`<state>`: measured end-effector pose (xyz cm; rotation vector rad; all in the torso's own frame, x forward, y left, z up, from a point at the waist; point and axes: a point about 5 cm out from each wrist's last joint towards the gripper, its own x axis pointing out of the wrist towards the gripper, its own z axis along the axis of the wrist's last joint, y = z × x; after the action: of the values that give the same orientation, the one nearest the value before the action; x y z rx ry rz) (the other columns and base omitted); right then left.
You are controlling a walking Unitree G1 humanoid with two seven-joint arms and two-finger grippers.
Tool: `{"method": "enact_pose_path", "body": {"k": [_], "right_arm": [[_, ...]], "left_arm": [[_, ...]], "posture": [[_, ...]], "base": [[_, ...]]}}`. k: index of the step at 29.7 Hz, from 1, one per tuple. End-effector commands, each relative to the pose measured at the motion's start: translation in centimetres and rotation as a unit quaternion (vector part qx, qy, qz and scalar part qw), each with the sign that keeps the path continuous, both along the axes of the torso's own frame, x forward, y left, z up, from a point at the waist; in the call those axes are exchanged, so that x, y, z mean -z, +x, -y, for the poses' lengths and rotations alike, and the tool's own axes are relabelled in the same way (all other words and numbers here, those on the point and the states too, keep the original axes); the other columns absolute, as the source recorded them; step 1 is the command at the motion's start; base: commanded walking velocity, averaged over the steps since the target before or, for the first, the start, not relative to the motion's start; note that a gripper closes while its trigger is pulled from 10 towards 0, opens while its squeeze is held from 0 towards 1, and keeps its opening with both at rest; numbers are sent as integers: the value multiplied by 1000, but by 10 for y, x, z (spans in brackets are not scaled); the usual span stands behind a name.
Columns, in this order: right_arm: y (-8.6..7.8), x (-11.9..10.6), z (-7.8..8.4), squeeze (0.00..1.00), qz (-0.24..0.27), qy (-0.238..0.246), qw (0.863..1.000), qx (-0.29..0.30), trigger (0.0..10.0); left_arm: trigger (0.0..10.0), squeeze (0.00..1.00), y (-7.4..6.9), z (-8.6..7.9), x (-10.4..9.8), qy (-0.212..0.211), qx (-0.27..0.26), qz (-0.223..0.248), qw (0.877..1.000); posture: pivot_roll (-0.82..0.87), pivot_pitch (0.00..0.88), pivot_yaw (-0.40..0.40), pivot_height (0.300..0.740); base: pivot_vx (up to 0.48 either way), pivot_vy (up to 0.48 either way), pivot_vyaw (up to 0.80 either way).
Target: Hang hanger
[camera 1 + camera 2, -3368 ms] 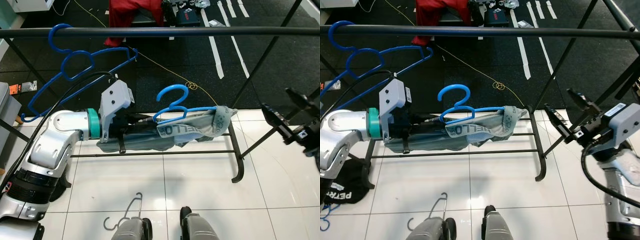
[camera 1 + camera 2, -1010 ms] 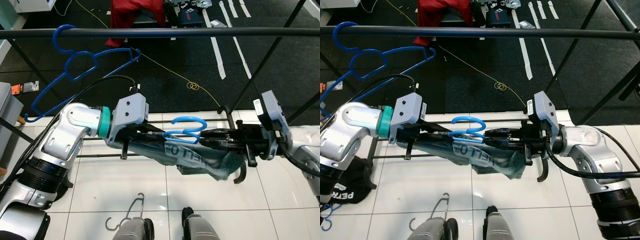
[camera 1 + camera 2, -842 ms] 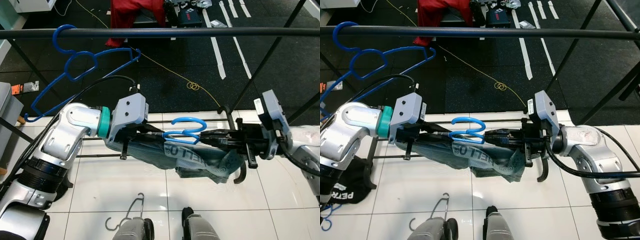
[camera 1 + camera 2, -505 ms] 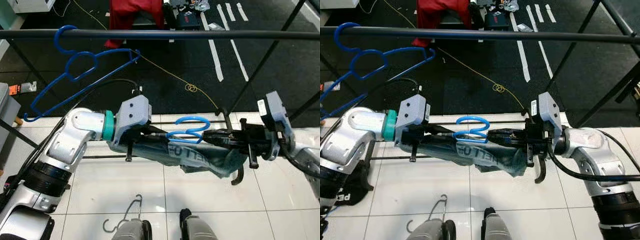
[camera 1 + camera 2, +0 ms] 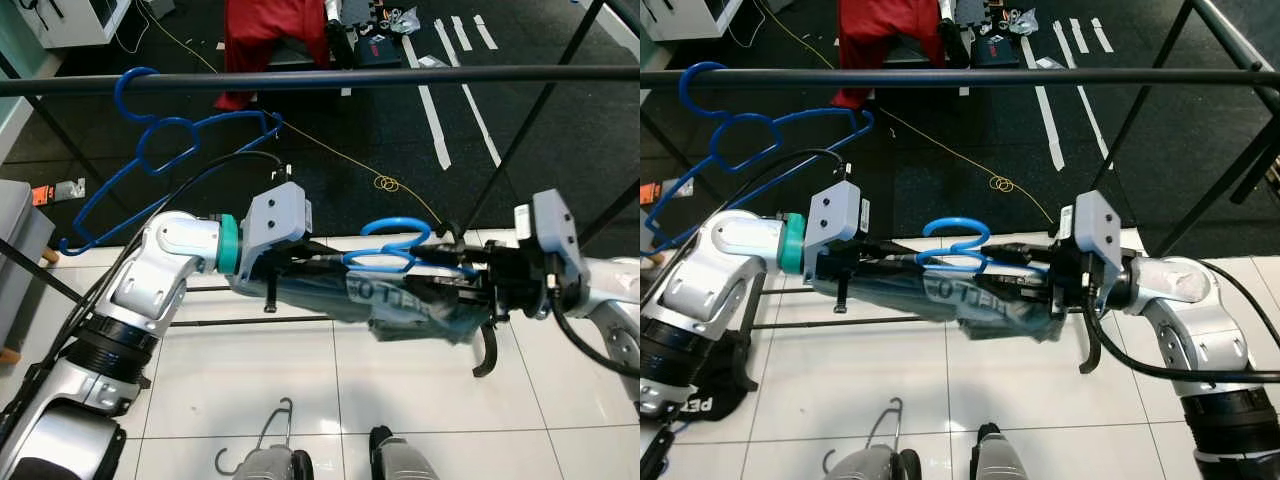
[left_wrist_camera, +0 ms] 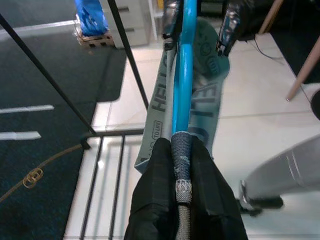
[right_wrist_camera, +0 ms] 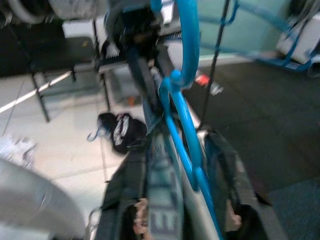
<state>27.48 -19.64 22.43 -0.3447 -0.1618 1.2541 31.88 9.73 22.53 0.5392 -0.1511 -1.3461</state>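
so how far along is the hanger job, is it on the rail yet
Not yet. Done: the garment is draped on the light blue hanger. In hand: the left gripper clamps an end, holding it level below the rail; the right gripper is open around the other. Left: raise it and hook it on, beside the dark blue hanger.

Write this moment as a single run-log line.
left pincer: shut on light-blue plastic hanger | right pincer: open around its other end | black metal rail: above, unreached

Blue hanger with grey garment: since shifted toward 4 o'clock, now gripped at one end; right hand brought in from 3 o'clock.
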Motion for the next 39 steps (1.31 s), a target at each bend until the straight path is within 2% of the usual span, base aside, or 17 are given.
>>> {"method": "enact_pose_path", "body": {"k": [1, 3, 4, 9, 23, 24, 25, 26, 39], "right_arm": [[-1, 0, -2, 1000, 4, 8, 1000, -2, 10000], [0, -2, -3, 1000, 11, 12, 1000, 3, 10000], [1, -3, -4, 0, 11, 13, 1000, -1, 10000], [0, -2, -7, 0, 4, 5, 1000, -15, 10000], [8, -5, -16, 0, -10, -14, 999, -51, 9922], [9, -6, -16, 0, -11, -14, 998, -53, 5333], [10, -7, -17, 0, -12, -14, 998, -55, 3412], [10, -7, -17, 0, -15, -13, 998, -58, 0], [7, -4, -14, 0, -39, -30, 996, -75, 0]], "left_arm": [[0, 0, 0, -1, -10, -25, 1, 16, 1000], [0, 0, 0, -1, -10, -28, 2, 16, 999], [0, 0, 0, 0, -11, -30, 3, 16, 999], [0, 0, 0, 1, -12, -31, 6, 17, 999], [0, 0, -3, 2, -3, 1, 24, 5, 1000], [0, 0, -4, 1, -2, 4, 24, 4, 1000], [0, 0, -4, 0, -1, 6, 23, 3, 1000], [0, 0, -4, 0, 0, 7, 21, 2, 1000], [0, 0, -6, -1, 3, 6, 17, -3, 1000]], "posture": [[-115, 73, 134, 740], [-115, 72, 136, 740], [-114, 71, 135, 740], [-113, 72, 135, 740], [-89, 84, 104, 740], [-86, 89, 99, 740], [-87, 91, 98, 740], [-87, 96, 94, 740], [-94, 101, 86, 740]], "base": [[0, 0, 0], [0, 0, 0], [0, 0, 0], [0, 0, 0], [0, 0, 0], [0, 0, 0], [0, 0, 0], [0, 0, 0], [0, 0, 0]]}}
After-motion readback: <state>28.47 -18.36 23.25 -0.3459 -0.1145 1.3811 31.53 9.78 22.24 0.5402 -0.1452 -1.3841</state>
